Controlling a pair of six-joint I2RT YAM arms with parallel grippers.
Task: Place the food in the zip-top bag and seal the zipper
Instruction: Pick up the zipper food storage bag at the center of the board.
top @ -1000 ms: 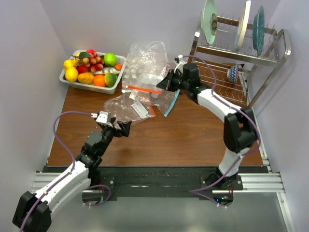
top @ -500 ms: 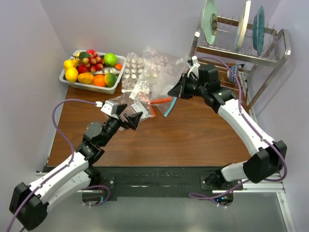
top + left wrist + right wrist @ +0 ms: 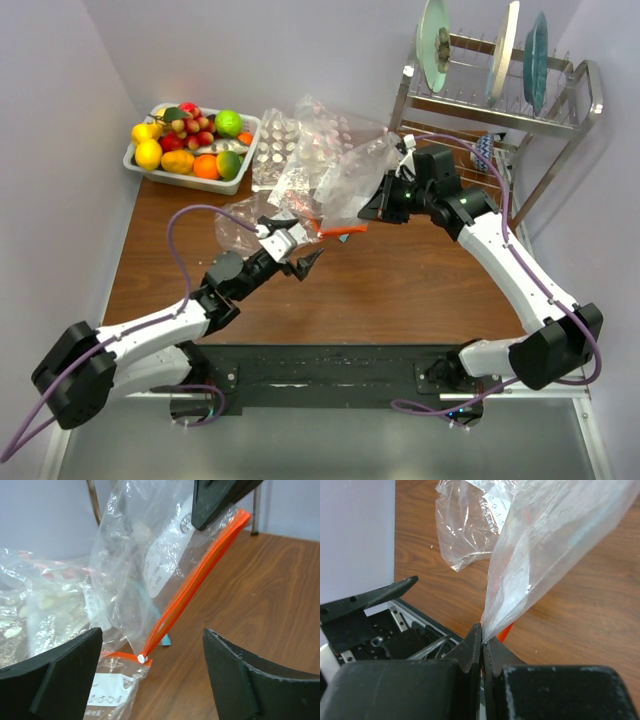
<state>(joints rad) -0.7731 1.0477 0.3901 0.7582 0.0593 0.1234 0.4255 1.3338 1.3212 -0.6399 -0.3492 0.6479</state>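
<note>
Over the middle of the desk, your right arm had the zip-top bag hoisted up off the wood, with the right jaws pinched tight on one corner of its mouth. From the right wrist view you could see the two fingers pressed together, clear plastic fanning out above them and a bit of orange peeking out just below the pinch. The zipper ran down at a slant from that gripped corner. Its low end, with a small white dot on it, sat right by another clear bag lying flat on the desk. Touching it or just above it, I couldn't tell.

Your left arm was reached in well above the desk from the near left, with the left jaws spread wide and gripping nothing, pointed at the low end of the zipper. In the left wrist view both black fingers framed that end, apart from it.

The food was all in the white bin at the far left corner, well apart from the bag: yellow, orange, green and red pieces piled together. A heap of more clear bags sat just beside the bin, and a teal strip showed behind the hanging bag. A dish rack with plates stood at the far right
</note>
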